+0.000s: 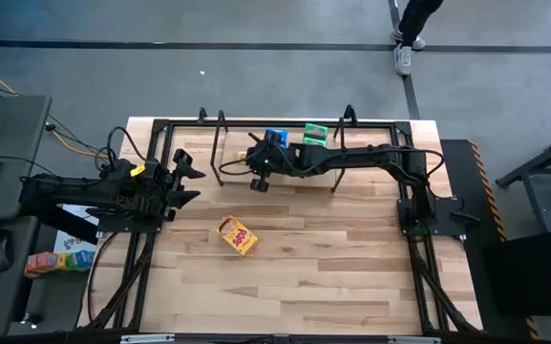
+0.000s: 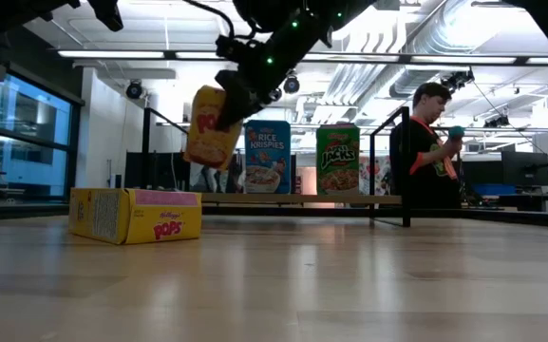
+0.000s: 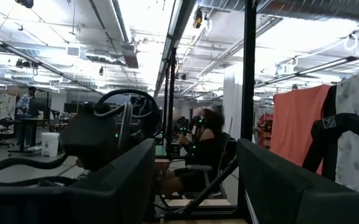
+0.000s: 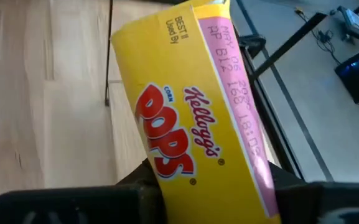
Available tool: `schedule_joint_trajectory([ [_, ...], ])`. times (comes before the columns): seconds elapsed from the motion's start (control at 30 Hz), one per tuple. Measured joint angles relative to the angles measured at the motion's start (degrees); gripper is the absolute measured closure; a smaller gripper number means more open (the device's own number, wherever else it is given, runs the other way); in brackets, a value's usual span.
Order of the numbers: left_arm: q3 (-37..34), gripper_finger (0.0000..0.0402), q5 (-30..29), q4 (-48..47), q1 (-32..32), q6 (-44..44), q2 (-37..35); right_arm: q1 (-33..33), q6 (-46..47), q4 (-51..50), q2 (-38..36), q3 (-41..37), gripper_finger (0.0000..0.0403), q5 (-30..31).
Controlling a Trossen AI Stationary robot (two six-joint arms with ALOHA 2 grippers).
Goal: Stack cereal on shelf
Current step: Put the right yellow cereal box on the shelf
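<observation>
The job is partly done. Two cereal boxes are already standing on the shelf (image 2: 302, 199): a blue box (image 2: 267, 157) and a green box (image 2: 337, 160), side by side in the middle of the low view. In the high view they are showing near the top middle of the frame, the green one (image 1: 315, 133) just right of the blue one (image 1: 276, 139).

The right gripper (image 2: 238, 90) is holding a third box, a yellow box (image 2: 211, 126), pinched tight by its top. In the low view this box is hanging in the air, tilted, just left of the blue box and above the shelf board. It is not sitting on the shelf yet. The right wrist view is filled with the same yellow box (image 4: 191, 106).

One more yellow box (image 1: 238, 235) is lying flat on the table (image 1: 332, 277), in the middle of the high view, well apart from the shelf. In the low view it is lying at the lower left (image 2: 135, 215). It looks like this one is yet to be picked up.

So the count is four boxes: two yellow, one blue, one green. Two are on the shelf, one is in the air, one is on the table.

The left gripper (image 1: 184, 177) is waiting at the left side of the high view with its fingers spread wide, holding nothing.

A person (image 2: 425, 157) is standing in the room behind the table, at the right of the low view.
</observation>
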Motion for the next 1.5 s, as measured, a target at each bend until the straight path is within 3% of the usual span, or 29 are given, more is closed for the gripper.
schedule_joint_trajectory([
  [0.17,0.0,0.0183,0.0,0.0,0.0,0.02,0.0,0.15,-1.36,2.43,-0.02,0.0,0.0315,-2.78],
  [0.4,0.0,0.0183,-0.04,0.02,0.0,0.18,0.0,0.09,-3.85,12.14,-0.02,0.52,0.0318,1.42],
  [0.6,0.0,0.0183,-1.81,0.02,0.0,1.53,0.0,-0.36,-9.0,-2.06,1.19,13.34,0.0327,8.91],
  [0.73,0.0,0.0183,-1.91,0.02,0.0,1.45,0.0,-1.75,-5.98,-11.14,4.05,22.28,0.0326,4.11],
  [0.87,0.0,0.0183,-1.86,-0.36,0.0,0.36,0.02,-3.45,-4.72,-15.98,7.11,26.36,0.0325,0.58],
  [1.5,0.0,0.0183,-1.75,-0.46,-0.02,1.42,0.04,-7.91,-1.64,-19.37,14.56,26.2,0.0325,-9.17],
])
